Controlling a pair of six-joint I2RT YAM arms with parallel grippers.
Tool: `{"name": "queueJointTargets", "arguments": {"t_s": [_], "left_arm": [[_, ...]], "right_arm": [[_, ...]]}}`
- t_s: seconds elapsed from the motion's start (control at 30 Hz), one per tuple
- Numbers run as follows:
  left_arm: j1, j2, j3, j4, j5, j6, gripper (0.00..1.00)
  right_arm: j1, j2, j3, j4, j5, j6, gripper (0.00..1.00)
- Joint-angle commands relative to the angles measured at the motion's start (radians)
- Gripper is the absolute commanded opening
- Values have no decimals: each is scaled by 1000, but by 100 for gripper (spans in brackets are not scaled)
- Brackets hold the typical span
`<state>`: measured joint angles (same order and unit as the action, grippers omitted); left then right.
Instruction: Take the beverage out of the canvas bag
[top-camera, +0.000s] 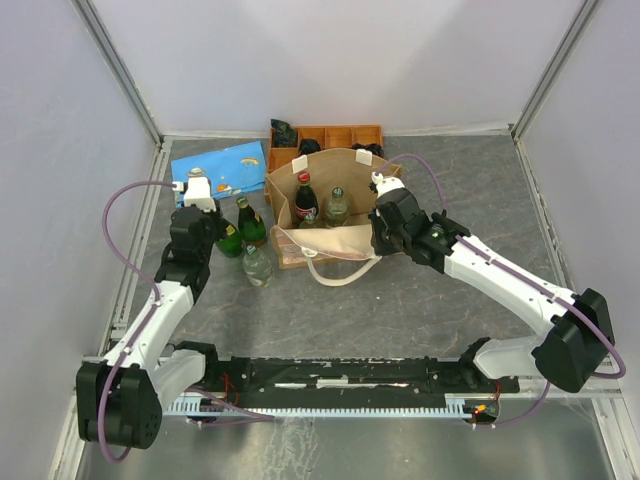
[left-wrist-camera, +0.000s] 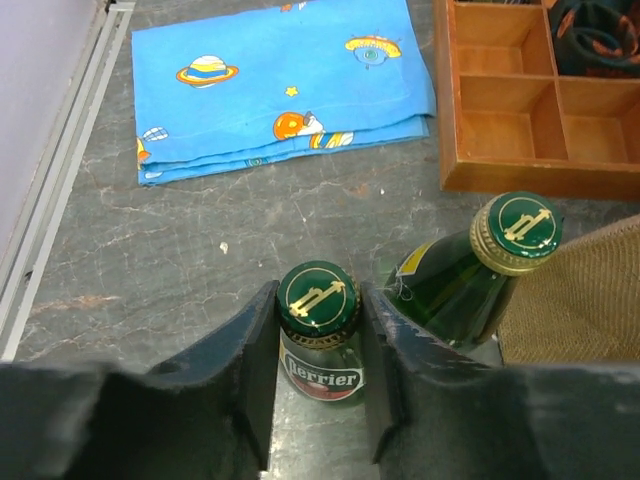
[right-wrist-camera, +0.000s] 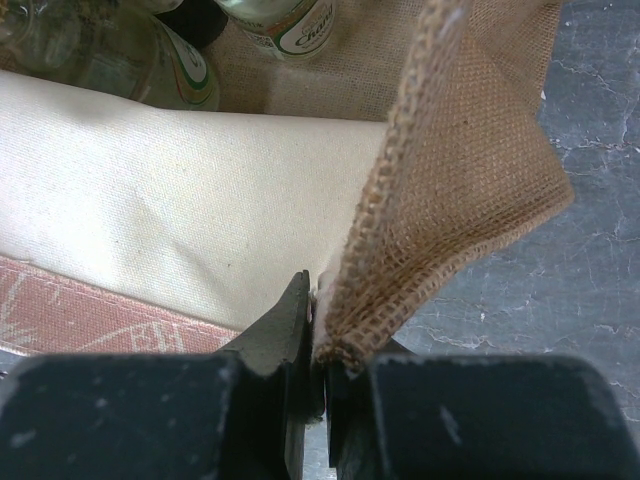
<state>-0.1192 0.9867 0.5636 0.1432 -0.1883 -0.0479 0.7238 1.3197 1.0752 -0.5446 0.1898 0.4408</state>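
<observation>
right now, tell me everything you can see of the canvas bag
The bag is a boxy tan woven tote with a cream front panel and cream loop handles on white patches. It stands upright on the table, mouth open, just in front of the orange tray. At least two bottles stand inside. The near handle droops onto the table. The right gripper has its jaws shut on the bag's right woven edge.
</observation>
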Motion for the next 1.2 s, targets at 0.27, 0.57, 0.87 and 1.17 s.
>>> {"name": "queueJointTargets", "arguments": {"t_s": [0.27,0.57,0.87,1.17], "left_arm": [[1,-117,123,-78,24,3,99],[-45,-155,301,-92,210,-31,98],[-384,51,502,-71,308,73,100],[-472,186,525,-46,401,65,100]], "right_arm": [[6,-9,36,34,-10,-1,13],[5,-21,26,40,-3,11,13],[5,-18,31,30,-1,14,13],[5,-44,-3,7,0,21,13]]}}
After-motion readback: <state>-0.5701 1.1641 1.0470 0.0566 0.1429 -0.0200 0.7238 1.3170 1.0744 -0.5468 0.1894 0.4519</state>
